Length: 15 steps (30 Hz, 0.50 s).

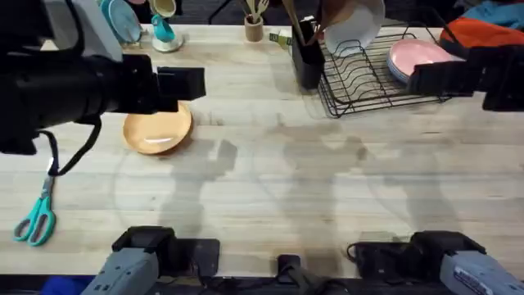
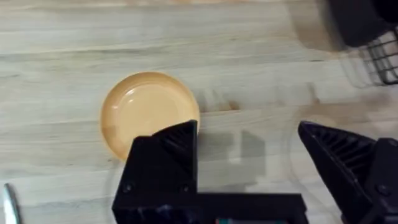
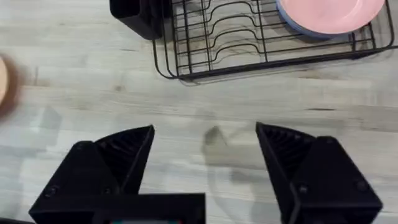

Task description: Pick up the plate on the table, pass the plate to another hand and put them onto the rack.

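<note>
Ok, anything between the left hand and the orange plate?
Nothing visible. The left hand is open above the plate, which lies alone on bare table; the scissors are off to the side.

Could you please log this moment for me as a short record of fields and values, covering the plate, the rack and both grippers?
plate: orange plate flat on the table, not held
rack: black wire rack at the far right of the table, pink plate lying in it, slots beside it free
left gripper: open, above the table beside the orange plate
right gripper: open, over bare table in front of the rack
other: scissors near the table's left edge
</note>
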{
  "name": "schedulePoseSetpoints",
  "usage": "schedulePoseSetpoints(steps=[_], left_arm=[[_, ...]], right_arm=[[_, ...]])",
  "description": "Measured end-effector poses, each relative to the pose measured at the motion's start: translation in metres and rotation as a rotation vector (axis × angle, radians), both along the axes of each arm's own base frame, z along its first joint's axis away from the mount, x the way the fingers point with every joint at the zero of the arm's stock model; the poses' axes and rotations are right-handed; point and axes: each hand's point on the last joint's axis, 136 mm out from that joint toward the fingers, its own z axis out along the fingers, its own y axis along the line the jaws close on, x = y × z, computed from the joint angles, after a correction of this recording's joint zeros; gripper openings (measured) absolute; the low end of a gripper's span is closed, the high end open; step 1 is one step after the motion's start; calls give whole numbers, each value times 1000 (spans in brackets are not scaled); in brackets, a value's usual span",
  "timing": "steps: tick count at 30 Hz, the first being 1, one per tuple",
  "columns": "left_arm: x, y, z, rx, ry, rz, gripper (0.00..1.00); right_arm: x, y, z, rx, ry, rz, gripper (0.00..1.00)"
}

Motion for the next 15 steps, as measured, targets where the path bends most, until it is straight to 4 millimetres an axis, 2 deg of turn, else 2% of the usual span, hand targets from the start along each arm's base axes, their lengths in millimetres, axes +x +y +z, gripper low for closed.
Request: schedulePoseSetpoints(steps=[7,15], left_arm=[[4,24,-6,44,22,95,991],[16,75,-40,44,166,278,993]], right_arm=[[0,0,0,0,0,0,992],[0,0,0,0,1,0,992]])
